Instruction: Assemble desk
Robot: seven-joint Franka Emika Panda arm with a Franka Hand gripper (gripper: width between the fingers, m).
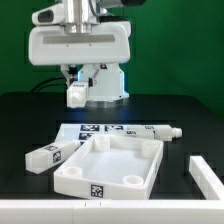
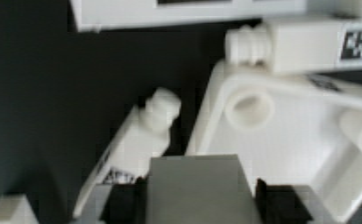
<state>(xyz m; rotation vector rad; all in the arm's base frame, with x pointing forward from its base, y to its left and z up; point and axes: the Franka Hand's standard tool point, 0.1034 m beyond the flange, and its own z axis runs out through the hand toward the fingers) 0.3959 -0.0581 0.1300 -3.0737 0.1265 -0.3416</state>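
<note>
Fingers [image 2: 277, 202] clamped on a held leg block [image 2: 199, 188], wrist view. I see the desk top [image 2: 276, 120] below, one loose leg [image 2: 146, 125] just beside its rim, and a tagged leg [image 2: 320, 42] beyond.

Exterior view: gripper [image 1: 75, 88] hangs above the table [image 1: 180, 105]. Desk top sits just in front of the marker board [image 1: 95, 128], left leg [image 1: 45, 155] near it, right leg [image 1: 205, 175] apart.

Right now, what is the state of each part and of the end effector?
end effector: closed on the held leg, raised.
held leg: in the air, unattached.
desk top: lying rim up, visible sockets empty.
leg at exterior view's left: lying loose.
rear leg: lying loose.
leg at exterior view's right: lying loose.
</note>
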